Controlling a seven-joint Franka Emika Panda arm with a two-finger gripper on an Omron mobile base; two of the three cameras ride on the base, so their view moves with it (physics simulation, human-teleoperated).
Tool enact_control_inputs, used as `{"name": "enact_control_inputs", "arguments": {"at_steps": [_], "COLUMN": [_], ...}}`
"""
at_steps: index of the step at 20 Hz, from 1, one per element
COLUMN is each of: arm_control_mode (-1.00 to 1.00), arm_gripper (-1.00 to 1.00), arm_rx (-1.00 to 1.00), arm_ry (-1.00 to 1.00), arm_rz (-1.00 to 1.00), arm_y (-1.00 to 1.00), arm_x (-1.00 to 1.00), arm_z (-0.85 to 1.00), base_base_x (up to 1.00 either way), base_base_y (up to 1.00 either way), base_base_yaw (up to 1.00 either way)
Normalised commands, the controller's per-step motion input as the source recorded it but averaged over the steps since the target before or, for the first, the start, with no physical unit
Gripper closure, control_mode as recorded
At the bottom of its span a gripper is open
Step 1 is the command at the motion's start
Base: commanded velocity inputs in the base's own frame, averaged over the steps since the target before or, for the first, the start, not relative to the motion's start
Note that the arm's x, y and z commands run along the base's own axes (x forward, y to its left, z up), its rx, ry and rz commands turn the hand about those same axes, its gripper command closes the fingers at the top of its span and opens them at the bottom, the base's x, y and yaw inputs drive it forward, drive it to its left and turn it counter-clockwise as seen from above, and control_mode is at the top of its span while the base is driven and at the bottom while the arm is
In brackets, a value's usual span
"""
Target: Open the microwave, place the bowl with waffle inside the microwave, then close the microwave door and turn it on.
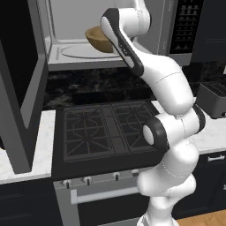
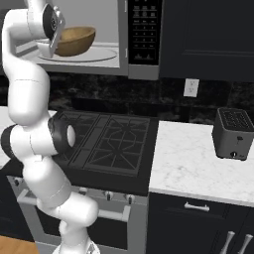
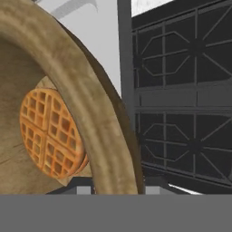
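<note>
You are mid-placement: the bowl [image 2: 74, 40], waffle [image 3: 50, 132] inside, hangs tilted within the microwave [image 1: 174, 17] cavity, just above its turntable, fingers clamped on the rim. Next you level it, set it down and let go. The microwave door [image 1: 20, 88] stands open at the microwave's left; stove [image 2: 109, 144] below, toaster [image 2: 233, 134] lower right

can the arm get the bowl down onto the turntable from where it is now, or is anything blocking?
Probably yes. The microwave door is swung wide open, and the bowl, with the waffle in it, already sits inside the microwave cavity just above the turntable plate. Nothing visible between them.
</note>
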Motion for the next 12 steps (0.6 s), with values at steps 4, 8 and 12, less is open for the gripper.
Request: {"name": "enact_control_inputs", "arguments": {"at_steps": [4,8,12], "arm_control_mode": [-1.0,-1.0,-1.0], "arm_gripper": [1.0,1.0,1.0], "arm_rx": [0.0,0.0,0.0], "arm_ry": [0.0,0.0,-0.01], "arm_rz": [0.0,0.0,0.0], "arm_y": [0.06,0.06,0.1], "arm_x": [0.93,0.79,0.74], "arm_z": [-0.34,-0.17,0.0], "base_base_x": [0.0,0.0,0.0], "base_base_y": [0.0,0.0,0.0], "base_base_yaw": [0.0,0.0,0.0]}}
